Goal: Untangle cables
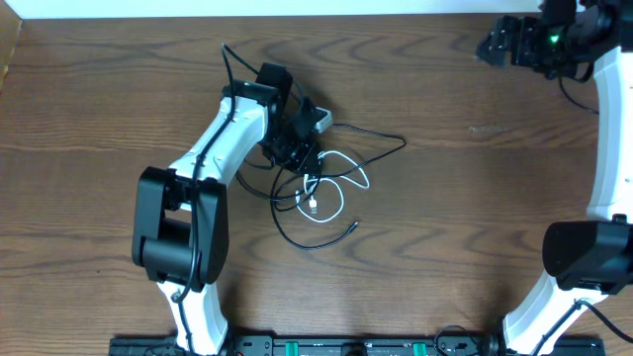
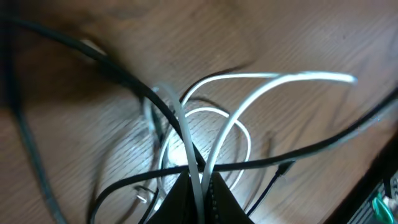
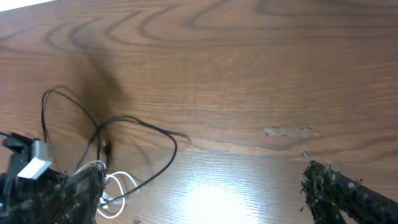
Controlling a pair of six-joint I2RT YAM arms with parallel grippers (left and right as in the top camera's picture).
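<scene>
Jaws of the left gripper [image 2: 199, 190] are clenched on the white cable [image 2: 273, 78]; in the left wrist view two pale strands run down into the seam between the dark fingers [image 2: 177, 199]. The right gripper [image 3: 200, 177] is spread wide with only bare wood between its fingers.

The cables lie a little left of the middle of the table [image 1: 465, 227], just in front of the left gripper. The white one makes a few small loops stacked on each other. The thin black cable [image 2: 311, 148] makes wider, looser loops around and across them, one reaching out to the right and another sweeping toward the near side, where a black plug end [image 1: 353, 226] lies on the wood. Black passes over white in several places.

Right of the tangle a broad stretch of wood runs to the right arm [image 1: 603, 148], whose gripper sits at the far right corner, well apart from the cables. The table's far edge runs close behind that gripper. The white left arm [image 1: 213, 148] crosses the near-left side.

From overhead, the left gripper covers the far part of the tangle, so the crossings under it are hidden. The left wrist view is blurred and cuts off the loops. I cannot tell whether the cables are knotted or only laid across each other.
</scene>
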